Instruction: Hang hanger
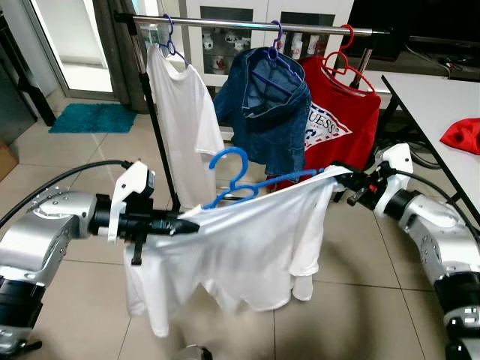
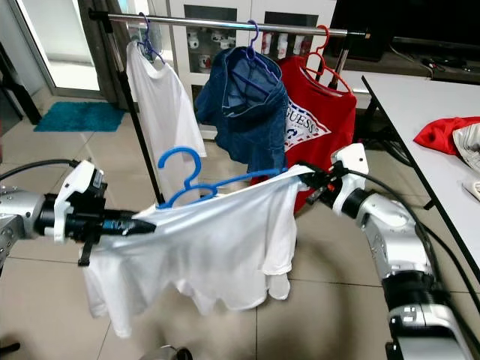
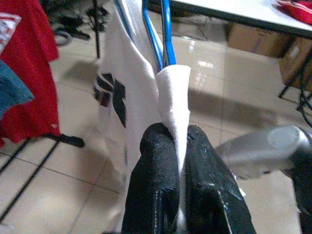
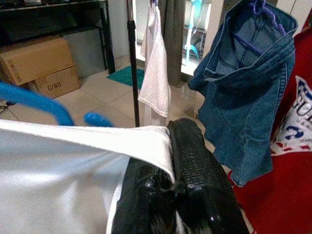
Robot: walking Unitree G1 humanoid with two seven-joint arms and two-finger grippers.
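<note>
A limp, light white cotton T-shirt (image 1: 247, 247) on a stiff blue plastic hanger (image 1: 240, 180) is stretched before the metal clothes rail (image 1: 247, 25), each shoulder pinched by the left pincer (image 1: 187, 223) and right pincer (image 1: 339, 182), safest held there.

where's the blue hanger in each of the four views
Left eye view: blue hanger at centre, hook above the white t-shirt.
Right eye view: left of centre, same pose.
Left wrist view: two blue bars at the top.
Right wrist view: blurred hook at the left edge.
Shared landmark: the denim garment on the rack.
</note>
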